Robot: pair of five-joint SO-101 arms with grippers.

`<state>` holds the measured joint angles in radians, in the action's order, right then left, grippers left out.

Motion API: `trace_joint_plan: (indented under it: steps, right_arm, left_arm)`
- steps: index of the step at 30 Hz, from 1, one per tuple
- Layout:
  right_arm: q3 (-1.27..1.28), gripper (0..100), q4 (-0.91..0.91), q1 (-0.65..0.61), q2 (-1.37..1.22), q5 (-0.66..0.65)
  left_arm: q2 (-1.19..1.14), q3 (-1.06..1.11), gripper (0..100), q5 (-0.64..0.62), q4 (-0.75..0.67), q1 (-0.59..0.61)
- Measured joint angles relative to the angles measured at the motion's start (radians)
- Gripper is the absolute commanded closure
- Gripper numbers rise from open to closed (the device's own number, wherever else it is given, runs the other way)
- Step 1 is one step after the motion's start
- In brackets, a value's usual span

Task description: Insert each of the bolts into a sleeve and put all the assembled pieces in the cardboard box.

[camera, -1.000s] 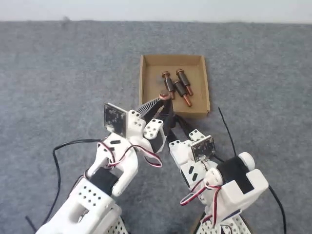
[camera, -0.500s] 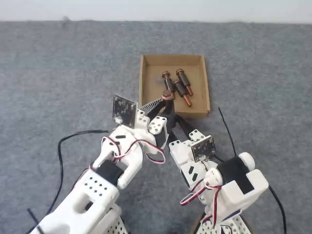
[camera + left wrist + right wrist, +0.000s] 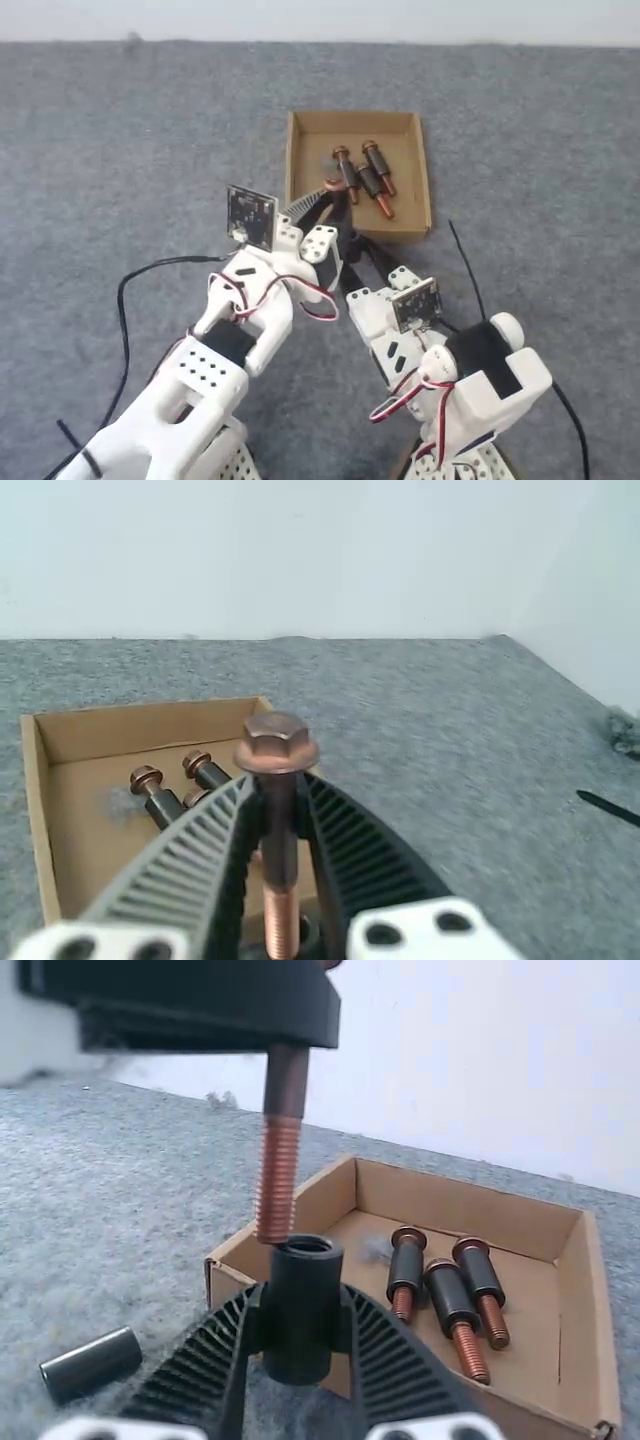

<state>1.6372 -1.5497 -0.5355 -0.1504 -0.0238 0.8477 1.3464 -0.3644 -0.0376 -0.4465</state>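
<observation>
Item 1. Left pincer (image 3: 277, 792): closed narrowly on one copper bolt (image 3: 277, 752). The bolt stands upright between the ribbed fingers (image 3: 205, 845), with its hex head above the fingertips and its threaded shank hanging below them.

Item 2. Right pincer (image 3: 300, 1305): clamped on one black sleeve (image 3: 302, 1290), held upright with the open mouth upward, directly under the left pincer. The bolt's threaded tip sits at the rim of the sleeve's mouth, slightly off centre; whether it has entered cannot be told.

Item 3. Cardboard box (image 3: 470, 1205): on the desk (image 3: 150, 130) just beyond both pincers, open side up.

Item 4. Three assembled pieces (image 3: 452, 1308): lying side by side on the box floor, each a copper bolt through a black sleeve, beyond the right pincer's fingertips.

Item 5. Loose sleeve (image 3: 90, 1363): lying on its side on the desk near the right pincer, outside the box.
</observation>
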Motion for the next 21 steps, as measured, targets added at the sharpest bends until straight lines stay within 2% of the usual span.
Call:
trace_joint_plan:
  steps: [17,21]
  right_arm:
    - [0.0,99.2,0.026,0.0,0.0,0.0]
    - [0.0,99.2,0.026,0.0,0.0,0.0]
  left_arm:
    - [-0.014,-0.038,99,-0.003,0.0,-0.003]
    - [-0.083,-0.098,99,-0.003,0.0,-0.003]
